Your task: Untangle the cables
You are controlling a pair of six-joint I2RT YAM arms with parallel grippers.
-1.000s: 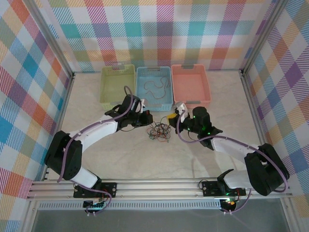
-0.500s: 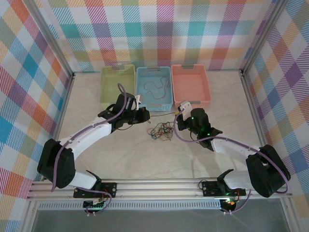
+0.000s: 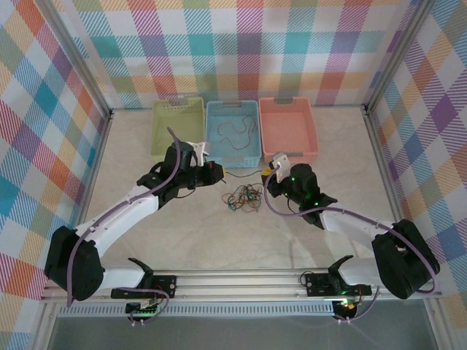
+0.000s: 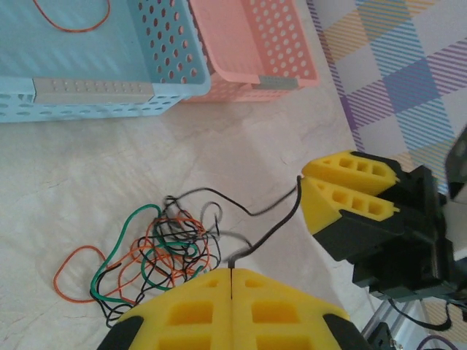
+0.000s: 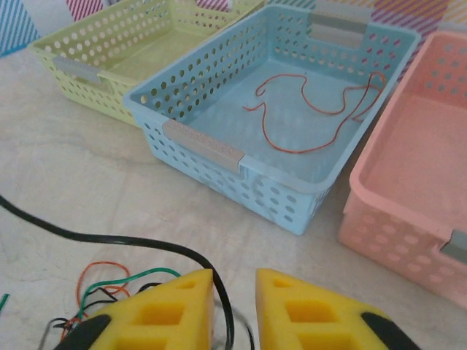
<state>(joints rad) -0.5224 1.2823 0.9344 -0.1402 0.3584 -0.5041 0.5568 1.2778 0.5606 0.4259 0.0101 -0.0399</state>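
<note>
A tangle of thin black, orange and green cables [image 3: 244, 197] lies on the table between the arms, also seen in the left wrist view as the tangle [image 4: 157, 248]. My left gripper [image 3: 217, 172] [image 4: 230, 271] is shut on one end of a black cable [image 4: 281, 219]. That black cable [image 3: 244, 173] runs level over to my right gripper [image 3: 268, 173]. The right gripper [image 5: 233, 281] is open, and the black cable [image 5: 109, 239] passes down between its fingers, close to the left one. A lone orange cable [image 5: 321, 109] lies in the blue basket [image 5: 201, 142].
Three baskets stand in a row at the back: a green basket [image 3: 177, 135], the blue basket [image 3: 233, 162] and a pink basket [image 3: 287, 131]. Green and pink hold nothing. Checked walls close in the table on three sides.
My left gripper has risen with the black cable, pulling it out of the tangle. The tangle has spread and shifted slightly. The right gripper has moved to the right.
</note>
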